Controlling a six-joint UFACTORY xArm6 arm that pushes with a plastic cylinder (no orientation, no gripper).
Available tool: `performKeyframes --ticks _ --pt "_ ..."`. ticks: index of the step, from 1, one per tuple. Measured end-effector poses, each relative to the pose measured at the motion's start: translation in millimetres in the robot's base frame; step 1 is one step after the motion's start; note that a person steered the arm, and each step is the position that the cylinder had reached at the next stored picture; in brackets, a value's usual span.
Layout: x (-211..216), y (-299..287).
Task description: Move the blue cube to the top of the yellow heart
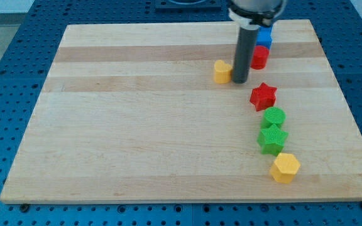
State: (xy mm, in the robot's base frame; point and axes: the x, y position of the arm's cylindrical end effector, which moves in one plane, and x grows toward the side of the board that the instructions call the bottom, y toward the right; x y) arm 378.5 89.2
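Observation:
The blue cube (264,36) sits near the view's top right, partly hidden behind my rod, with a red cylinder (260,57) just below it. The yellow heart (222,71) lies to the left of my rod, touching or nearly touching it. My tip (241,81) rests on the board right beside the heart's right side, below and left of the blue cube.
A red star (263,95), a green cylinder (273,117), a green star (272,139) and a yellow hexagon (285,167) run down the board's right side. The wooden board (137,125) lies on a blue perforated table.

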Motion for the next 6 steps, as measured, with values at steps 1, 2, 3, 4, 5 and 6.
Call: performKeyframes --ticks 1,2,3,4,5,6 --pt "-15 -32" --pt "-11 -27" --pt "-8 29" --pt "-7 123" --pt "-58 147" --pt "-115 125"
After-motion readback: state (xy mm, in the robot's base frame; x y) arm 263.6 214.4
